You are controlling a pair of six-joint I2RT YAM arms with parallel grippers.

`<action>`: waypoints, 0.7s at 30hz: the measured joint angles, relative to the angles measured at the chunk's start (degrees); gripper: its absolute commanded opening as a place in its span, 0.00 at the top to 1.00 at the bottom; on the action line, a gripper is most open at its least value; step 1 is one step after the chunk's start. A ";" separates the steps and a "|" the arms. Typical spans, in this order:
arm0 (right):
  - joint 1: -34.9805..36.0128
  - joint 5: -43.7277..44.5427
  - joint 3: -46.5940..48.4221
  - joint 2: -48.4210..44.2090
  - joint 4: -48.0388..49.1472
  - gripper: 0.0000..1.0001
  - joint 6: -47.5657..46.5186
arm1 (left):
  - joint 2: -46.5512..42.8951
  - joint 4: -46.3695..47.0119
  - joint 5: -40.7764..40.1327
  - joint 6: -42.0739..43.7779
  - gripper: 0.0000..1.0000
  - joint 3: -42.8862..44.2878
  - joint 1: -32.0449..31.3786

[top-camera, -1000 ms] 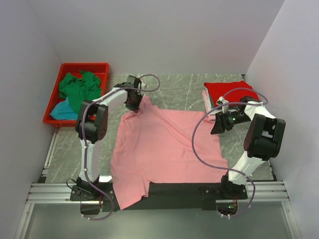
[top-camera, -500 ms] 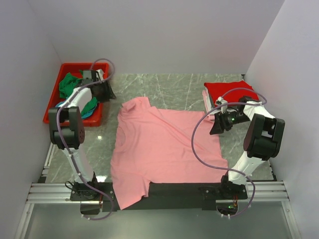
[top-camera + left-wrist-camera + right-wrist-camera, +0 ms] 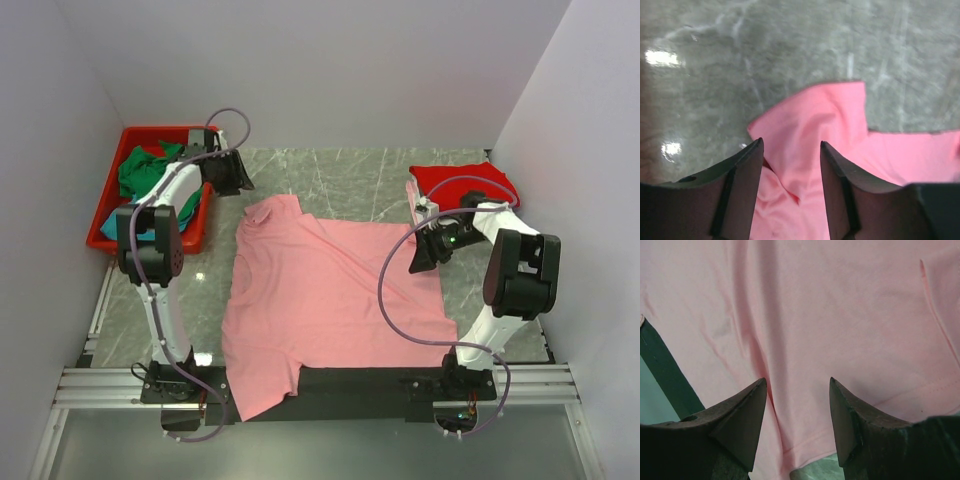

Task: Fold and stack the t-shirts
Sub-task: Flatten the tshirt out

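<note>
The salmon pink t-shirt lies spread out in the middle of the grey counter. Its near edge reaches over the dark strip at the front of the counter. The cloth is mostly flat, with a long crease running across it from the far left part toward the right side.

The left pincer is released: in the left wrist view its jaws stand apart and nothing is between them. It hangs over the counter just beside the right wall of the red bin, a little beyond the far left corner of the pink shirt and not touching it. From the wrist camera, this corner of the shirt, a sleeve-like flap, shows below and ahead of the jaws, with bare counter around it.

The right pincer is released too, its jaws apart with nothing held. It is over the right edge of the pink shirt. In its wrist view the pink cloth fills almost everything under the jaws, and a stitched hem runs at the lower right.

A red t-shirt lies folded at the far right of the counter, behind the right arm. In the red bin a green t-shirt lies crumpled on a teal one.
</note>
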 measured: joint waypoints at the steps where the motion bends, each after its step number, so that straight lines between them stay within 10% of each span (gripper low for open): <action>1: 0.24 -0.02 0.00 0.00 0.13 0.40 0.20 | 0.96 -0.46 -1.16 0.00 0.47 0.98 -0.24; 14: 0.81 -0.02 0.00 -0.02 1.01 0.40 1.27 | 9.09 -5.75 -10.34 -1.49 0.57 3.65 -2.25; 21: 0.79 -0.02 0.00 -0.17 1.01 0.40 1.29 | 12.26 -5.62 -10.62 -3.10 1.00 7.30 -4.11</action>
